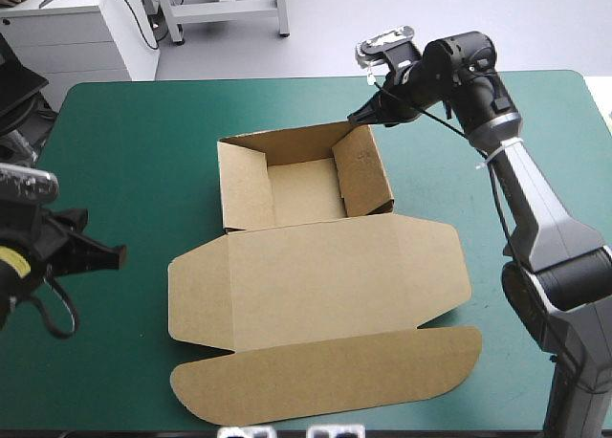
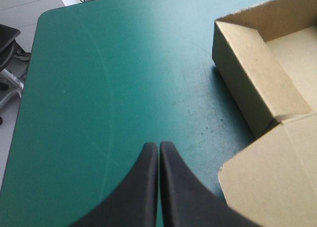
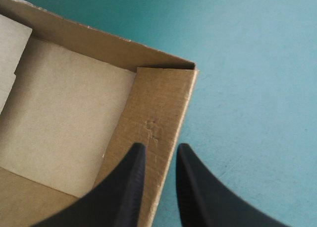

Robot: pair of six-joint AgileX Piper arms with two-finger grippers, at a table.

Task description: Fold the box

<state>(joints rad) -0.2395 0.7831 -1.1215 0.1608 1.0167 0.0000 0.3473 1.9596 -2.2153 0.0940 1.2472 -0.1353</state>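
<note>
The brown box [image 1: 306, 194] stands mid-table as an open tray, with its lid [image 1: 325, 275] and front flap lying flat toward the near edge. My right gripper [image 1: 356, 120] hangs at the tray's far right corner. In the right wrist view its gripper [image 3: 159, 146] has black fingers a narrow gap apart over the rim of the box's right wall [image 3: 158, 103], with teal-green cover showing beside the rim. My left gripper [image 1: 117, 256] is shut and empty near the table's left edge, left of the lid. The left wrist view shows the gripper [image 2: 159, 145] pointing at bare cover beside the box [image 2: 247, 78].
The teal-green cover [image 1: 134, 161] lies bare to the left of the tray and along the right side [image 1: 545, 122]. The lid's rounded front flap [image 1: 325, 381] reaches close to the near edge.
</note>
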